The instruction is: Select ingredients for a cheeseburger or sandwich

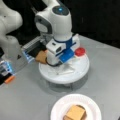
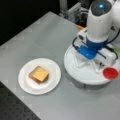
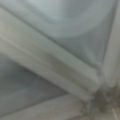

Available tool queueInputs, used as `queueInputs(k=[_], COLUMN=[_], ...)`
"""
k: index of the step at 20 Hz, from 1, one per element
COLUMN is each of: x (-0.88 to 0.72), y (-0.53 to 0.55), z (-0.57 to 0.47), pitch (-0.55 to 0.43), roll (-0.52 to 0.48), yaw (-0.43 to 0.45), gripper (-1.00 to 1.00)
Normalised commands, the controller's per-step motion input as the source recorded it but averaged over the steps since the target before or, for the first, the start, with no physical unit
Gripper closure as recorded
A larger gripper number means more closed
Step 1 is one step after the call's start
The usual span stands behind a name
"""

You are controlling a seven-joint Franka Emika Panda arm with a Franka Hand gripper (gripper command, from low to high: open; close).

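On plate (image 2: 53,75), one stack (image 2: 38,74); on tray, one red disc (image 2: 110,73)

The arm's wrist body is hiding the gripper (image 1: 60,65) in both front views, so its fingers are not showing above the divided tray (image 1: 82,68). The arm is also covering part of the bread square (image 1: 41,57) at the tray's left edge. A front view's bottom edge is cutting off the sandwich (image 1: 75,113) and its plate (image 1: 58,107). The wrist view is showing only blurred tray dividers (image 3: 52,63).
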Motion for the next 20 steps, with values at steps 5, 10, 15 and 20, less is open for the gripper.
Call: queueInputs(k=[5,10,15,20], x=[-0.27,-0.27,-0.27,-0.23], y=[0.1,0.1,0.08,0.03], z=[-0.06,-0.06,-0.05,-0.08], pitch=[-0.091,-0.091,-0.178,-0.179], roll=[0.054,0.054,-0.012,-0.022], yaw=[-0.012,-0.012,0.543,0.314], gripper=[-1.0,-1.0,-1.0,-1.0])
